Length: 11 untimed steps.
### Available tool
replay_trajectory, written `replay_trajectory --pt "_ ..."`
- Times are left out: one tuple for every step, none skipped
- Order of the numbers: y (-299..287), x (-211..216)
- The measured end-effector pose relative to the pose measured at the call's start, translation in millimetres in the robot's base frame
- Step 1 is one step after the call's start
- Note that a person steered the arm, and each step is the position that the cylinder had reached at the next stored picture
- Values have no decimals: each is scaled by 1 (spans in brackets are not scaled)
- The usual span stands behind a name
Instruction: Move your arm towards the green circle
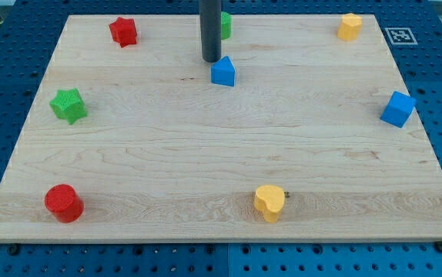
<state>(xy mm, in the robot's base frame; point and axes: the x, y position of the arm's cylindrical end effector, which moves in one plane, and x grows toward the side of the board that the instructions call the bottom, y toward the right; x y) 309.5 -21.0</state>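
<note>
My tip [211,61] is a bare rod end with nothing to open or close and no hold on anything; it rests on the wooden board [205,154] near the view's top, at the middle. Closest to it, just to its right and slightly toward the view's bottom, sits the blue block [223,71], a small house-like shape, very near the tip, though contact cannot be made out. Just beyond the rod toward the view's top, peeking out at its right side, is the green circle [226,25], mostly hidden behind the rod, well short of the tip's end. Farther off to the left and up lies the red star [123,31]. Left and lower is the green star [68,105]. Up and far right is the yellow block [349,26]. Down and slightly right is the yellow heart [269,202]. Far right and lower is the blue cube [398,108]. Farthest, down at the left corner, stands the red cylinder [64,202].
</note>
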Motion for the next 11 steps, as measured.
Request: replay_trajectory --pt "0 -1" --pt "0 -3" --pt "0 -4" --pt "0 -4" --pt "0 -5" --pt "0 -6" --pt "0 -7" --pt "0 -10" --pt "0 -13" --pt "0 -16" --pt "0 -18"
